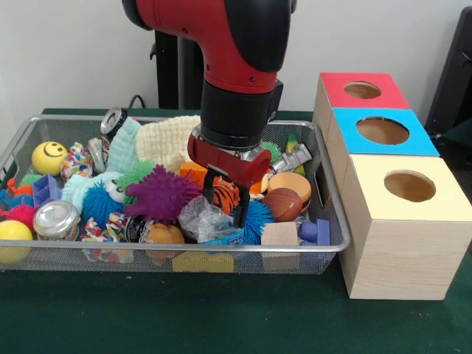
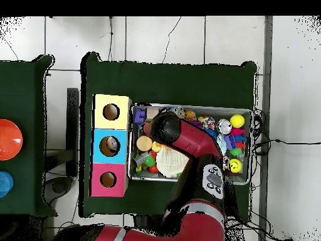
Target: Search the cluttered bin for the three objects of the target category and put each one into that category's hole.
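Yellow block [image 1: 202, 262] sits against the front wall of the bin [image 1: 333, 193], nearest the camera. Gripper [image 1: 226, 198] is lowered into the clutter, jaws open astride the orange striped ball [image 1: 226, 195], beside the purple spiky ball [image 1: 159, 194]. Target category can't be told. Fingers should be seated clear of the crinkled plastic [image 1: 200, 219] before closing. Holes are in the boxes [image 1: 408, 221] beside the bin.
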Motion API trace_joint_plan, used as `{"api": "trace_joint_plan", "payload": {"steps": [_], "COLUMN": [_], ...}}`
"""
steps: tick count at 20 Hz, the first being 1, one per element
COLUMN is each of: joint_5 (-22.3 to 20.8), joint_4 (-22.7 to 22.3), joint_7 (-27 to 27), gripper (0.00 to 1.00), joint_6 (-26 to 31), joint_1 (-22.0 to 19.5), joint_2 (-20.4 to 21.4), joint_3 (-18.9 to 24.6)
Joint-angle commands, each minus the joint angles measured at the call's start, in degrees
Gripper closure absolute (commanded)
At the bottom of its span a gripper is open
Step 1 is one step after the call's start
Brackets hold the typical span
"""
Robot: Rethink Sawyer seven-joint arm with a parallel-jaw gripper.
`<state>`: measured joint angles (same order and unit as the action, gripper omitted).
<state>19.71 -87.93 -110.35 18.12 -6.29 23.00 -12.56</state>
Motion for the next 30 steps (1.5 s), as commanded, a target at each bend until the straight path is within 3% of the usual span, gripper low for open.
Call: {"api": "trace_joint_plan", "payload": {"steps": [1, 15, 16, 25, 27, 30], "joint_5": [0.3, 0.1, 0.0, 0.8, 0.7, 1.0], "joint_4": [3.0, 4.3, 4.4, 3.7, 3.2, 2.3], "joint_7": [-9.3, -9.3, -9.2, -9.8, -9.6, -11.8], "gripper": [0.0, 0.0, 1.0, 1.0, 1.0, 1.0], "joint_6": [1.8, 3.4, 2.9, 4.9, 2.7, 4.5], "joint_1": [-0.6, -0.4, -0.4, -0.2, -0.6, 2.0], "joint_2": [-3.5, -3.8, -3.8, -3.8, -3.7, -2.2], "joint_3": [0.8, -0.2, -0.2, -0.3, 0.4, -2.6]}}
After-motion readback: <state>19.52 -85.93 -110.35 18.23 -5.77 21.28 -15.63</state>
